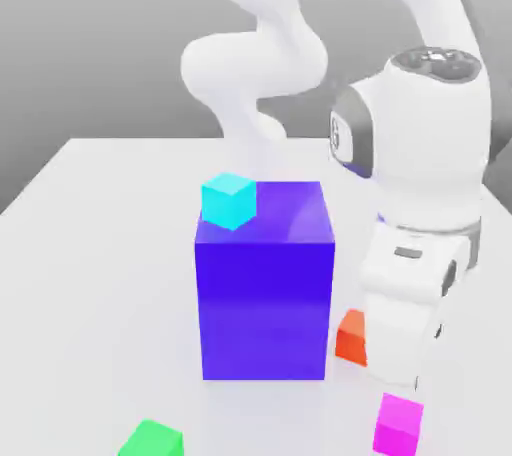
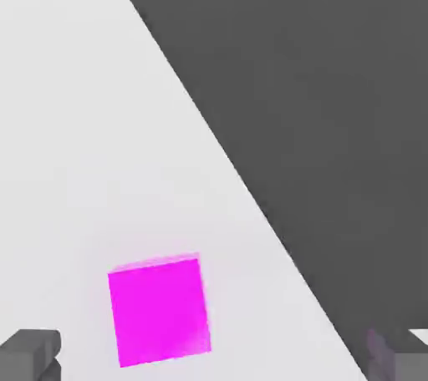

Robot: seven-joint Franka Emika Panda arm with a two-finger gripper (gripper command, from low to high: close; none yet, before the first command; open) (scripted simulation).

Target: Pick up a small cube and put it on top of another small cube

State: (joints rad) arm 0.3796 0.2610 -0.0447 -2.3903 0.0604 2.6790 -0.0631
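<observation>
Bright, even light; soft faint shadows on the white table (image 1: 90, 194).

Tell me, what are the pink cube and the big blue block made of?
Both are simulator renders, so it's a guess. The pink cube looks like matte plastic: flat, even colour. The big blue block looks like glossier plastic, with a soft sheen on top.

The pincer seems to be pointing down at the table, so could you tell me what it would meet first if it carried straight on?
Most likely the magenta cube, which lies between the open pincer fingertips in the hand view. How much height remains above it is unclear.
</observation>
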